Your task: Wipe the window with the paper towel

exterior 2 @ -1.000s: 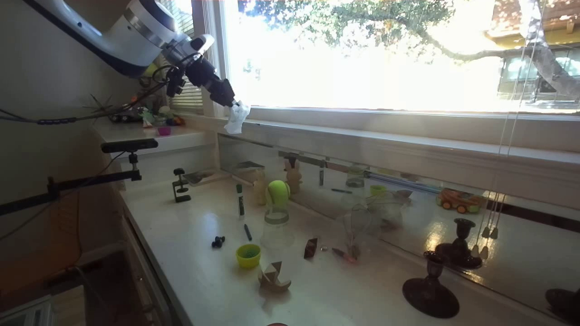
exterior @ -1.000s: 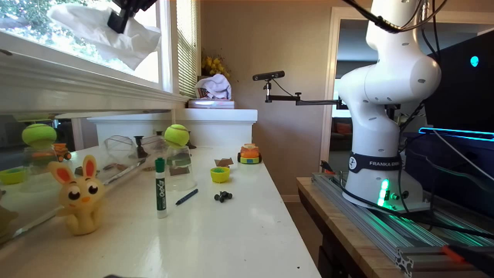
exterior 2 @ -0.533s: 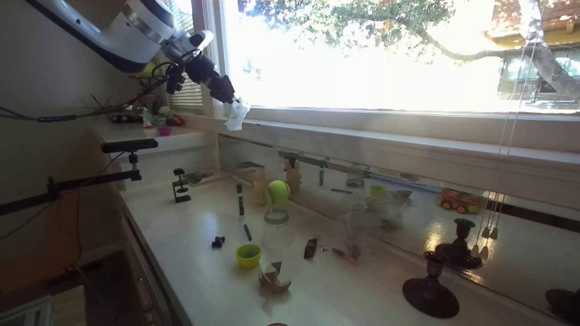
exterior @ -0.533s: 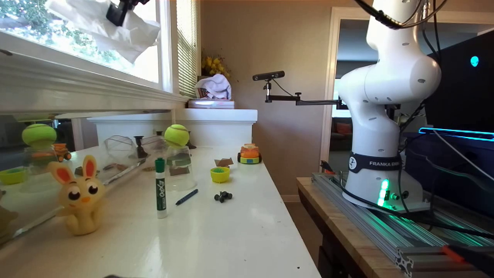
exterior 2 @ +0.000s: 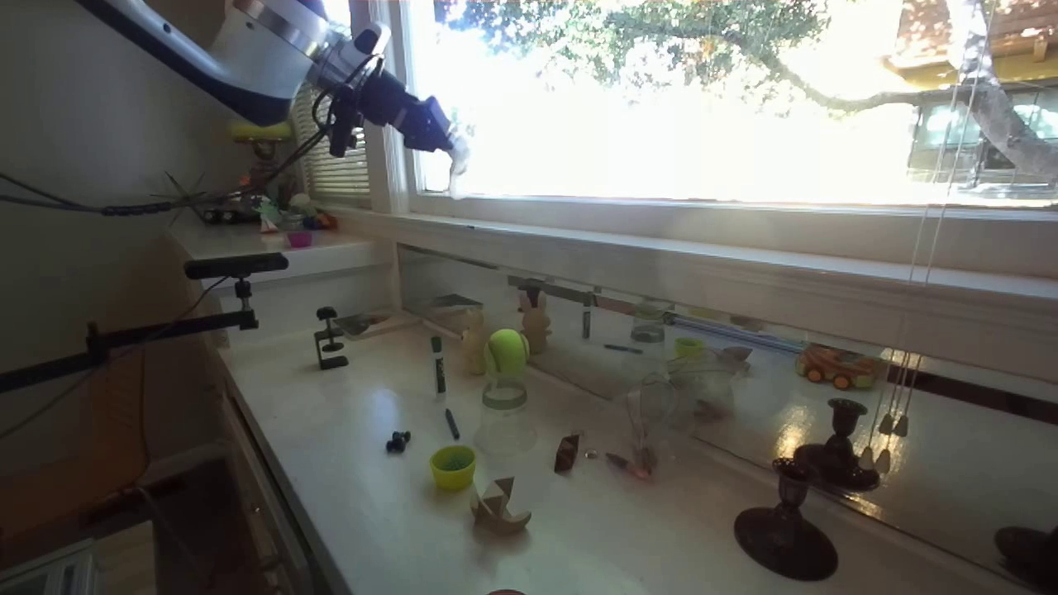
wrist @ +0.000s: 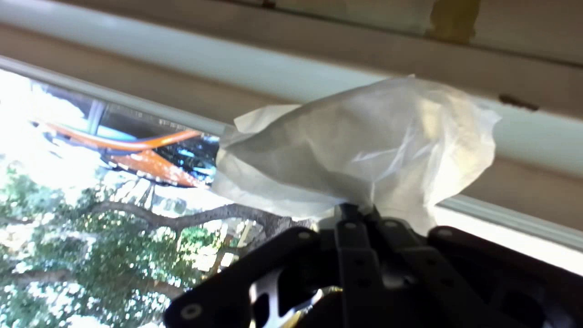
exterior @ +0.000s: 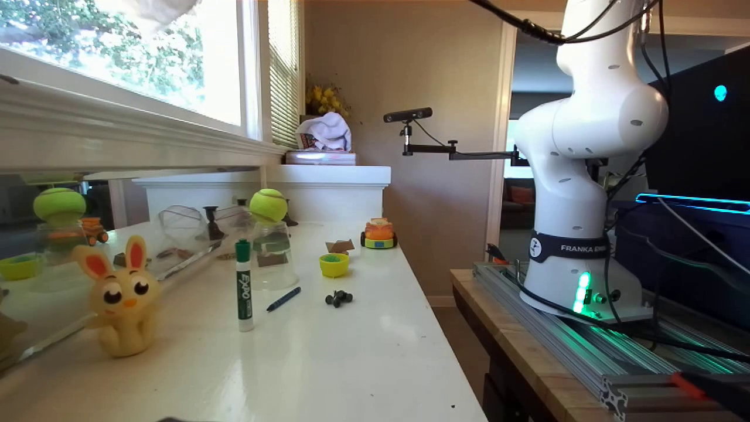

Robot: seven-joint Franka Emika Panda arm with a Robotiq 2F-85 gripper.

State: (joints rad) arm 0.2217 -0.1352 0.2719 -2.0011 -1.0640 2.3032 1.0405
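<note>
The window (exterior 2: 661, 124) is a large bright pane with foliage outside, in a pale frame with a wide sill; it also shows in an exterior view (exterior: 193, 76) and the wrist view (wrist: 127, 255). The crumpled white paper towel (wrist: 360, 146) spreads out beyond my fingertips. My gripper (wrist: 360, 210) is shut on its edge. In an exterior view, the gripper (exterior 2: 450, 142) and hanging towel (exterior 2: 459, 169) are in front of the pane's lower corner, above the sill. In an exterior view only the towel's lower part (exterior: 153, 13) shows. I cannot tell whether the towel touches the glass.
Below the sill, the white counter (exterior: 363, 363) holds a bunny toy (exterior: 126, 299), a green marker (exterior: 244, 287), a tennis ball (exterior 2: 506, 351) on a clear glass, a yellow cup (exterior 2: 453, 468) and a dark candlestick (exterior 2: 787, 529). Blind cords (exterior 2: 926, 240) hang before the window.
My gripper has moved up and toward the window with the towel. The towel has risen higher in front of the glass, and the gripper has left the top of an exterior view.
</note>
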